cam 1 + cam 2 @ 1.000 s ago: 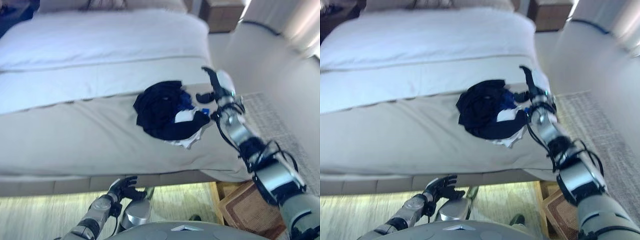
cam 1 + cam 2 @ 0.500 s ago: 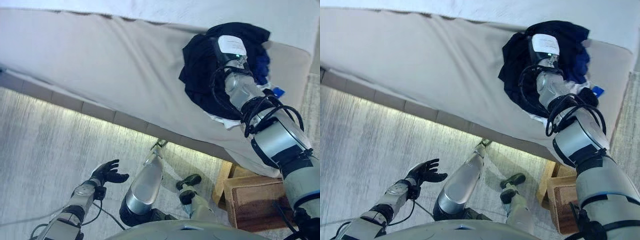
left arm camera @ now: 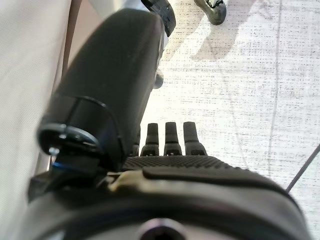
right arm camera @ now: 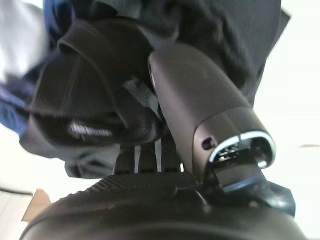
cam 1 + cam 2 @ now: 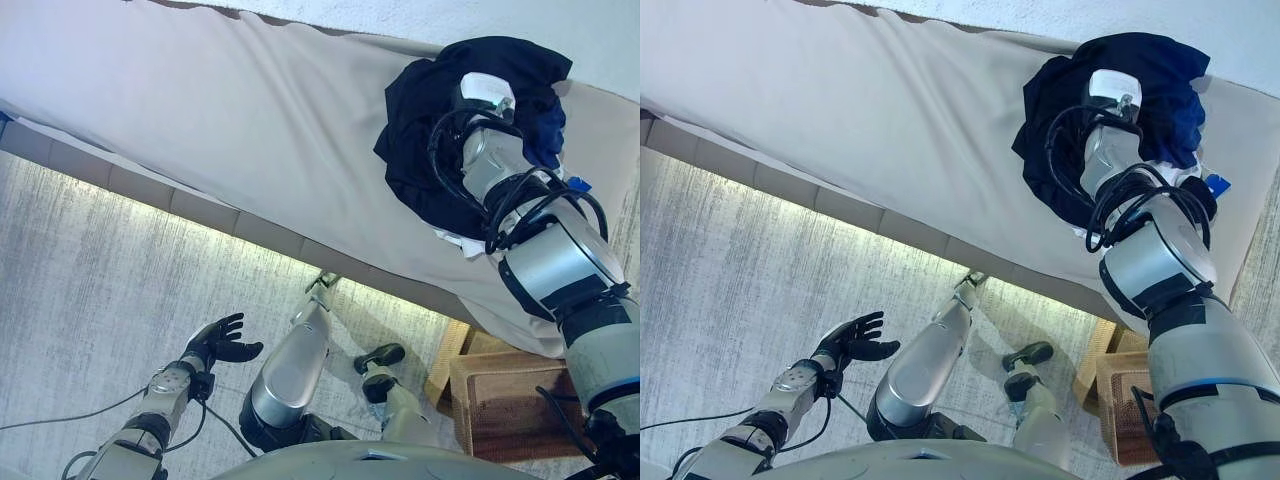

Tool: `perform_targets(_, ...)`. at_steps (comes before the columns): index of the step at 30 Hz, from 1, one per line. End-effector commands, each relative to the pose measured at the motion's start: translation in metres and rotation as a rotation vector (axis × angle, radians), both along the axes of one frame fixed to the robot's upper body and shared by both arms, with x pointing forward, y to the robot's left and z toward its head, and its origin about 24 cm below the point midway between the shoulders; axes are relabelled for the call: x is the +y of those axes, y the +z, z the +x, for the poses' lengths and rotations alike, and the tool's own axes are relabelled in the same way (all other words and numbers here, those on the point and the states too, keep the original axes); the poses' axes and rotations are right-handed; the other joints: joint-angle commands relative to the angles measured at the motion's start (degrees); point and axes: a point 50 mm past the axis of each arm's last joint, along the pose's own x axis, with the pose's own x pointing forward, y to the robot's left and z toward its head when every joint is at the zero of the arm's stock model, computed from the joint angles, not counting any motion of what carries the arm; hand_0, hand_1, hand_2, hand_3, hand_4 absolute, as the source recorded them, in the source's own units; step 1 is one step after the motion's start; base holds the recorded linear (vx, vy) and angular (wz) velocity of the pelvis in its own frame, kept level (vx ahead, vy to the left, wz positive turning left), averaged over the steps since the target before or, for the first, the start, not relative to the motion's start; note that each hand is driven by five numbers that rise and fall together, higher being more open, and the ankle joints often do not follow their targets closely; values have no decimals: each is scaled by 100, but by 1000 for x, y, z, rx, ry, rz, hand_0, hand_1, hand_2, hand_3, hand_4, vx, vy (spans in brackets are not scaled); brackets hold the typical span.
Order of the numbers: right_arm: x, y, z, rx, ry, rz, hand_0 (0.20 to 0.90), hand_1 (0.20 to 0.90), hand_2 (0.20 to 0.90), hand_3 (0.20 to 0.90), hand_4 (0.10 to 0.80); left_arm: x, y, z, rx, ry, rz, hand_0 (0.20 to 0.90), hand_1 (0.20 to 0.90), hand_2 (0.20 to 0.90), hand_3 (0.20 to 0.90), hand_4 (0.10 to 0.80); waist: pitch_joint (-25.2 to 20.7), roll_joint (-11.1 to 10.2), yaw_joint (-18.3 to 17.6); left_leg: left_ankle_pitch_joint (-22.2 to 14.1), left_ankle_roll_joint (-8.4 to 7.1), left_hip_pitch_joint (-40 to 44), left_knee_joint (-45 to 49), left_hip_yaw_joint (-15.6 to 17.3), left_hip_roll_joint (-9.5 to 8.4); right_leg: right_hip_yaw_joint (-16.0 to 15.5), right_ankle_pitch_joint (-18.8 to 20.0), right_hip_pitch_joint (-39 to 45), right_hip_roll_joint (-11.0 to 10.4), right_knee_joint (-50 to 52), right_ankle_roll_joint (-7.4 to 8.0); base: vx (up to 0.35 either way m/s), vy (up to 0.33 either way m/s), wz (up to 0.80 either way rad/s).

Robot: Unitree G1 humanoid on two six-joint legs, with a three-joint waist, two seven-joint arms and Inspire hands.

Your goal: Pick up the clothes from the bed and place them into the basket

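Note:
A pile of dark navy clothes (image 5: 430, 140) with blue and white pieces lies on the beige bed cover (image 5: 250, 110), near the bed's front corner. My right hand (image 5: 482, 94) is pressed down into the top of this pile. In the right wrist view its thumb (image 4: 200, 100) lies across dark cloth (image 4: 100, 85) that bulges over the hand. My left hand (image 5: 218, 340) hangs low over the floor, open and empty, with straight fingers (image 3: 170, 135) in the left wrist view. A brown wicker basket (image 5: 505, 400) stands on the floor below the bed's corner.
The bed's pale base (image 5: 150, 195) runs diagonally across the view, with light carpet (image 5: 90, 290) below it. A white duvet (image 5: 600, 30) shows past the clothes. The basket is under my right arm.
The camera has tilted down towards the floor. My right hand has moved from beside the pile onto its top. My left hand stays low over the floor.

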Motion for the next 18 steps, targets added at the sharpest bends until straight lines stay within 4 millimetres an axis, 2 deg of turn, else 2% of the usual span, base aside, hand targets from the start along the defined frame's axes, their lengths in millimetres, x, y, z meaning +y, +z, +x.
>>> perform_targets(1,29,109,-22,-592,147,-21,300,300,300,200,100,21,-13,-44,110,35,61,900,900,900,900,800,-341,35,-121,-292,405,652,-766,613,130,361,-185,491,-167,886,-20,-22,-23,-15)
perform_targets(4,34,132,-42,-799,235,36,300,300,300,200,100,22,-17,-52,135,46,66,900,900,900,900,800,-611,17,-272,-341,398,890,-876,660,140,440,-187,650,-145,798,-8,9,-26,-15)
perform_targets(7,31,145,-58,-905,273,82,300,300,300,200,100,24,-21,-63,180,45,75,900,900,900,900,800,-975,10,-384,-395,394,1214,-973,680,133,478,-215,931,-88,653,1,92,-19,-6)
perform_targets(13,15,153,-78,-975,275,125,300,300,300,200,100,23,-30,-89,269,40,86,900,900,900,900,800,-1689,-31,-482,-363,292,1807,-1213,690,183,493,-352,1660,218,110,-25,77,-18,-7)
perform_targets(18,-13,156,-85,-993,216,180,300,300,300,200,100,23,-35,-103,341,31,102,900,900,900,900,800,-2143,-196,-503,-240,128,1953,-1348,704,254,445,-422,2073,527,-367,-65,-35,-50,0)
